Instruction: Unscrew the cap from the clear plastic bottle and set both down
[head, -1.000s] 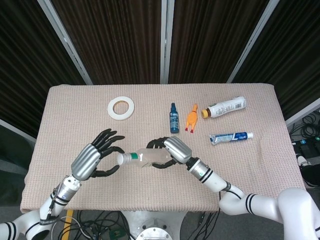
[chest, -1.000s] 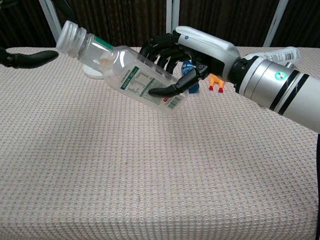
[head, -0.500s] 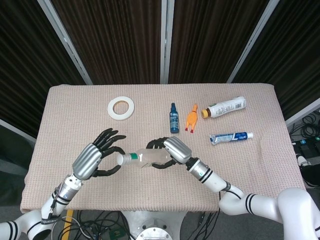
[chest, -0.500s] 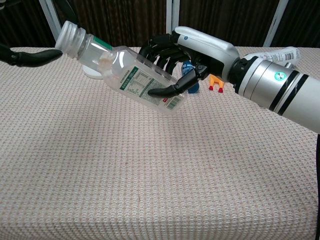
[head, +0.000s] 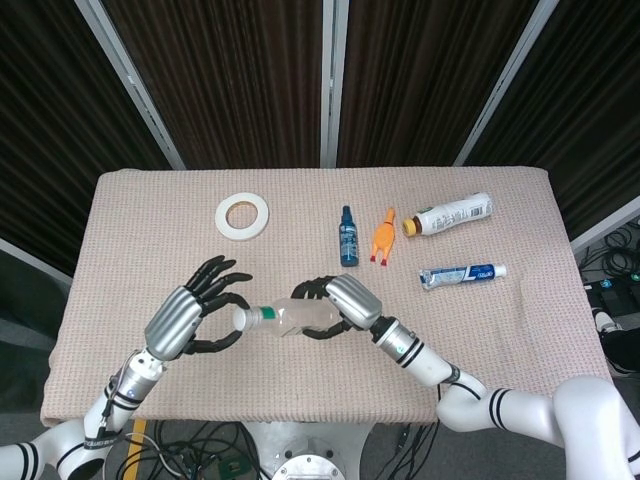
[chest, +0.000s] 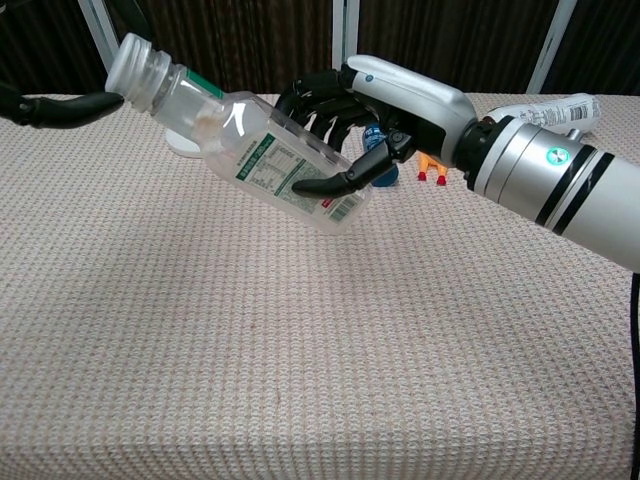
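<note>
Right robot hand (chest: 345, 120) grips clear bottle (chest: 250, 145) mid-body, held tilted above worktop (chest: 300, 350), neck toward left robot hand (head: 200, 305). Left fingers spread around cap (head: 243, 318), apparently holding nothing. Advice: keep bottle steady, close on cap squarely, then twist. Head view shows whole left robot hand; chest view only a fingertip, plus label and cap.

- Bottle (head: 290, 318): clear plastic with a green-and-white label, held off the table (head: 140, 215), tilted with its neck up toward the left.
- Neck is closed by a white cap.
</note>
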